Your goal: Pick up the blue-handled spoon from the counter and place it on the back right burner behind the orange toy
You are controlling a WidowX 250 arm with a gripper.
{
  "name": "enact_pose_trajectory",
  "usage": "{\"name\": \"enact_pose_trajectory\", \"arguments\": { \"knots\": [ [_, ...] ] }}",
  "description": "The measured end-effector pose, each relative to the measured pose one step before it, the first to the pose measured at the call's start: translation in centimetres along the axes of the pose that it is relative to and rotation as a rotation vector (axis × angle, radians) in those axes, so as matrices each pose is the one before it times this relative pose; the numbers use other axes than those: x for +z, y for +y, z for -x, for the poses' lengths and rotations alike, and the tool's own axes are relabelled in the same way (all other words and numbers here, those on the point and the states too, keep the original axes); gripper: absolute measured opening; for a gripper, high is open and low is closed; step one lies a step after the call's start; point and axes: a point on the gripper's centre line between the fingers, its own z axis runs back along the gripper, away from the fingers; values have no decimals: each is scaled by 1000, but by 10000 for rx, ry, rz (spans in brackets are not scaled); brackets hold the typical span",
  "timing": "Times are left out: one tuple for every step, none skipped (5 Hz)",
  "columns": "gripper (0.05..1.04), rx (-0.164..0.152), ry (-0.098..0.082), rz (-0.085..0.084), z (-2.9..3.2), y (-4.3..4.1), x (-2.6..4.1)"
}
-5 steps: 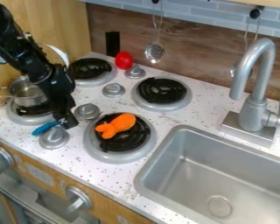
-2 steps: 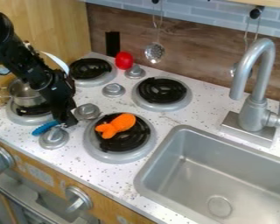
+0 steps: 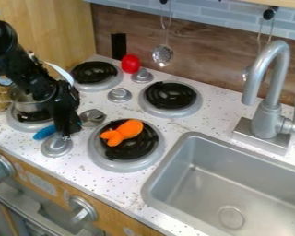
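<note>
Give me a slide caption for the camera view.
Black gripper beside a blue object on a toy stovetop, an orange toy lying on a nearby burner.

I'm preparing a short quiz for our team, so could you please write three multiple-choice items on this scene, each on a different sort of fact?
1. Where is the tool?
A) In the sink
B) Beside the blue object
C) At the faucet

2. What colour is the toy on the burner?
A) Blue
B) Grey
C) Orange

3. How is the slotted spoon kept?
A) Hanging
B) Lying flat
C) Submerged

Key:
1 B: the blue object shows right next to it.
2 C: its whole visible surface is orange.
3 A: it hangs before the wooden backsplash.
</note>
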Motion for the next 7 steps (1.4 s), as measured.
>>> {"name": "enact_pose_trajectory", "arguments": {
  "knots": [
    [166,-99,171,-107,491,-12,-91],
    [166,-425,-245,374,468,-381,689],
    [165,-753,-727,327,-1446,-592,2882],
    [165,-799,-701,191,-3746,421,1792],
    [165,-708,-223,90,-2651,1167,216],
    [165,-1578,-862,614,-2718,1496,-920],
    [165,-1422,-290,885,-244,1118,-2836]
  ]
}}
